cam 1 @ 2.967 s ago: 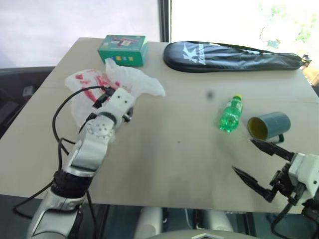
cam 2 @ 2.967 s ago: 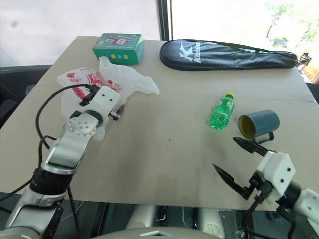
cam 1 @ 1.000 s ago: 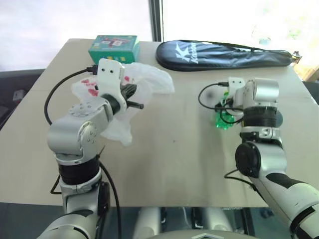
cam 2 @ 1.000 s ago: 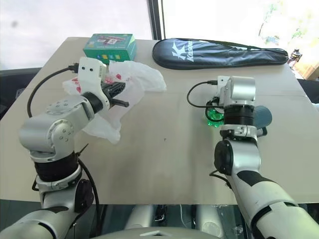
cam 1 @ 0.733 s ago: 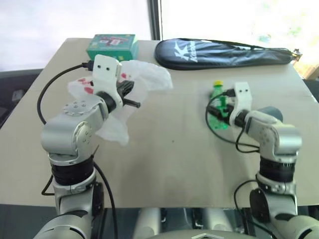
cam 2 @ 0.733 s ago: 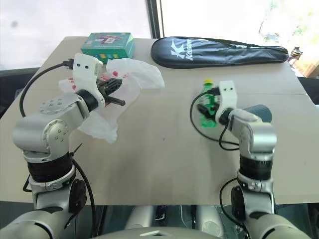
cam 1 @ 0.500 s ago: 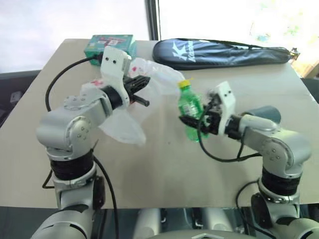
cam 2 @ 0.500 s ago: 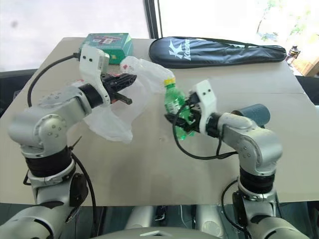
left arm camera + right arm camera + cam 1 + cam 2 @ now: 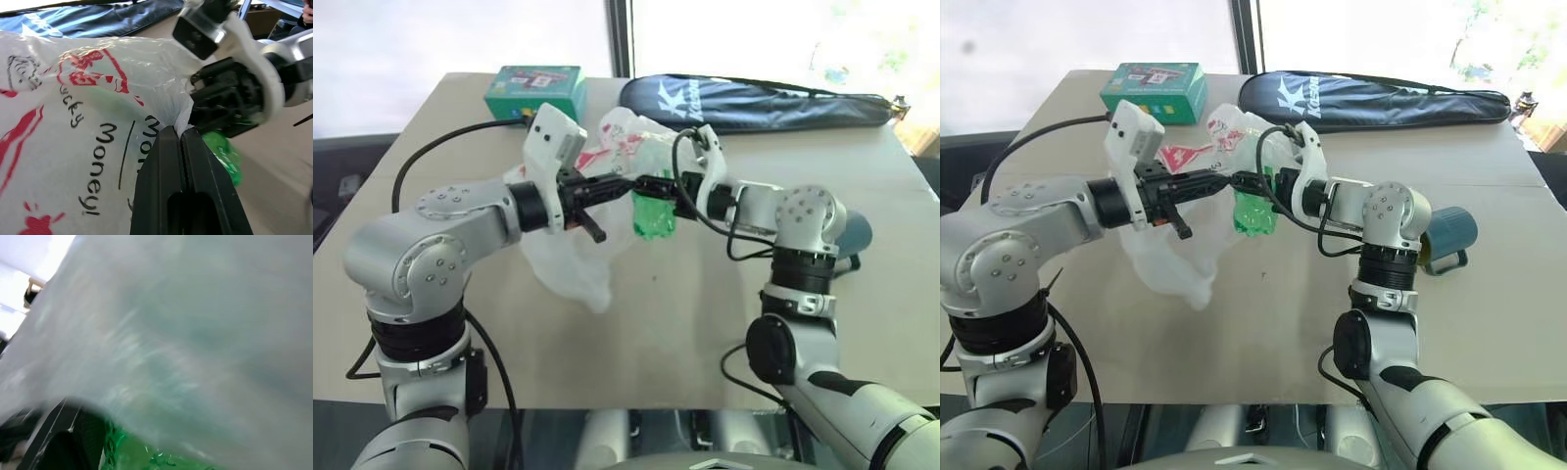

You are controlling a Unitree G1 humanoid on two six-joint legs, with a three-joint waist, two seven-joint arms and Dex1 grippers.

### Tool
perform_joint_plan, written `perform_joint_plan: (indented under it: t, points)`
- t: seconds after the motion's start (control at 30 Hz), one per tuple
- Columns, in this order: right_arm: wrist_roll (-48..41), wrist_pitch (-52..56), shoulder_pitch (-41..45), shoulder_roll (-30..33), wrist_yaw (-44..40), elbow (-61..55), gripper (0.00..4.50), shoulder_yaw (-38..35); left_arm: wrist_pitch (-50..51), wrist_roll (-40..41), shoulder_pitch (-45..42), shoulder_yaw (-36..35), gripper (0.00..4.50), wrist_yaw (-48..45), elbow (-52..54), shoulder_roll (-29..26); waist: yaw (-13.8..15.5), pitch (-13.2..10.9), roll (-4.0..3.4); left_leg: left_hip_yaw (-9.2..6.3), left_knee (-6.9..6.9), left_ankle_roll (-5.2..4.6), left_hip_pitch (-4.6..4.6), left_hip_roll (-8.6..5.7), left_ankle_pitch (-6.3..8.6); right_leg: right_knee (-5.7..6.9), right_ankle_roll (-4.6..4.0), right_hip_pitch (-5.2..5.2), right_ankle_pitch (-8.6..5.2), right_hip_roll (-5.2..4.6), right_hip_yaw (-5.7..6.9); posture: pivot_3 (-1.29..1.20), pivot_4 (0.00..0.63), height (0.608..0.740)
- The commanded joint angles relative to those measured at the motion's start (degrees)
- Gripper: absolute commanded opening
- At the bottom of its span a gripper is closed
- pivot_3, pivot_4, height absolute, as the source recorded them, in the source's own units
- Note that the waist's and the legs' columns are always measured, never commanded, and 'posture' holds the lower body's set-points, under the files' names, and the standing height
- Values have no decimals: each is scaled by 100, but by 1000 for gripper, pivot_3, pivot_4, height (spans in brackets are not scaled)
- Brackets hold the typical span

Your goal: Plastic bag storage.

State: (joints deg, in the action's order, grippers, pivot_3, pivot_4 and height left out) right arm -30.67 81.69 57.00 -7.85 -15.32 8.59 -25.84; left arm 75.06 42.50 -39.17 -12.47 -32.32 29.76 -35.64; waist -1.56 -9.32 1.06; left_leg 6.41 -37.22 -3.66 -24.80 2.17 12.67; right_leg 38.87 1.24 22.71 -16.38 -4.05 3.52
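Note:
The plastic bag (image 9: 570, 264), translucent white with red print, hangs in the air over the table. My left gripper (image 9: 623, 184) is shut on its upper edge, and in the left wrist view its fingers (image 9: 168, 161) pinch the film. My right gripper (image 9: 658, 186) is shut on the green bottle (image 9: 653, 217) and holds it upright against the bag's upper edge, right beside the left fingertips. The bottle's top is hidden by bag film and the grippers. In the right wrist view the bag (image 9: 195, 333) drapes over the green bottle (image 9: 146, 458).
A green box (image 9: 534, 90) sits at the table's far left. A long black racket cover (image 9: 754, 98) lies along the far edge. A blue-grey cup (image 9: 1449, 235) lies on its side to the right of my right arm. The tan table (image 9: 705, 333) is bare near me.
My right gripper has carried the green bottle left and up to the bag's upper edge. My left gripper has swung the bag to the right, meeting the bottle.

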Motion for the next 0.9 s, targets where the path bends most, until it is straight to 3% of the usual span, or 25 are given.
perform_joint_plan:
  t: [0.03, 0.07, 0.13, 0.17, 0.3, 0.43, 0.63, 0.8, 0.9]
  points:
    - [228, -1819, 413, -801, 661, 1332, 3195, 25, 143, 353, -135, -198, 0, 268, 241, 252, -49, 0, 0, 2, 0, 0, 2, 0, 0, 2, 0, 1, 0, 0, -1, 0, 150, 740]
    - [305, -2202, 416, -801, 622, 1627, 3195, 206, 173, 488, -172, -318, 0, 366, 198, 400, -59, -2, -1, 1, 1, 0, 4, 1, 0, 2, 0, 0, 0, 2, -2, 0, 150, 740]
    - [299, -2748, 405, -835, 458, 2097, 4236, 438, 405, 698, -282, -569, 0, 632, 112, 642, -75, -8, 2, 5, 2, 0, 2, 1, -1, 1, 0, 2, 0, 3, -6, 0, 150, 740]
    - [248, -2884, 402, -843, 400, 2224, 4432, 513, 478, 751, -317, -645, 0, 742, 91, 710, -84, -9, 2, 5, 2, 0, 0, 1, -1, 0, 0, 3, 0, 4, -7, 0, 150, 740]
    - [-276, -2563, 175, -847, 87, 1874, 4432, 827, 536, 813, -364, -805, 0, 1098, -18, 837, -83, -9, 1, 9, 6, 0, 2, 5, -1, -3, 0, 5, 0, 6, -13, 0, 150, 740]
    - [-873, -1793, -447, -496, -269, 665, 4432, 1269, 324, 646, -247, -699, 0, 1268, -61, 805, -75, -9, 1, 9, 4, 0, 1, 5, -1, -2, 0, 4, 0, 3, -12, 0, 150, 740]
    - [-1529, -1088, -1824, 1071, -669, -2496, 4432, 1865, -250, 226, -116, -464, 0, 1517, -338, 865, 54, -9, 5, -2, 3, 1, -2, -1, 0, -6, 1, -3, 0, -4, -5, 0, 150, 740]
    - [-2221, -929, -2388, 2364, -877, -4389, 4432, 1481, -693, -99, -42, -203, 0, 1549, -543, 885, 88, -8, 6, -5, -1, 0, 4, 1, 1, -1, 2, -5, 1, -1, -3, 0, 150, 740]
    - [-2136, -907, -2908, 3525, -790, -5263, 4432, 959, -1051, -338, 41, 44, 0, 1483, -537, 772, 102, -9, 5, -5, 3, 0, 4, 3, 0, -2, 0, -5, -1, 1, -2, 0, 150, 740]
